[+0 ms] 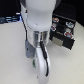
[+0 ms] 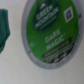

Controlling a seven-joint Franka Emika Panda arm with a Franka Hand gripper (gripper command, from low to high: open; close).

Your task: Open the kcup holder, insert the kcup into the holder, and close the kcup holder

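Arm (image 1: 37, 35) over the pod (image 2: 52, 30), reaching to grab it; grip state unclear; black drawer box (image 1: 66, 31) on exterior view's right is already open

The place looks like a robot test bench in a lab, not a home kitchen. In the exterior view a white robot arm (image 1: 37, 30) stands over a plain pale table (image 1: 12, 55), with a black kcup holder (image 1: 67, 30) beside it and dark, blurred equipment (image 1: 10, 19) behind, which I cannot identify. The wrist view shows a green kcup (image 2: 52, 31) with a printed lid lying on the same bare pale surface, so the objects seem placed there for a trial.
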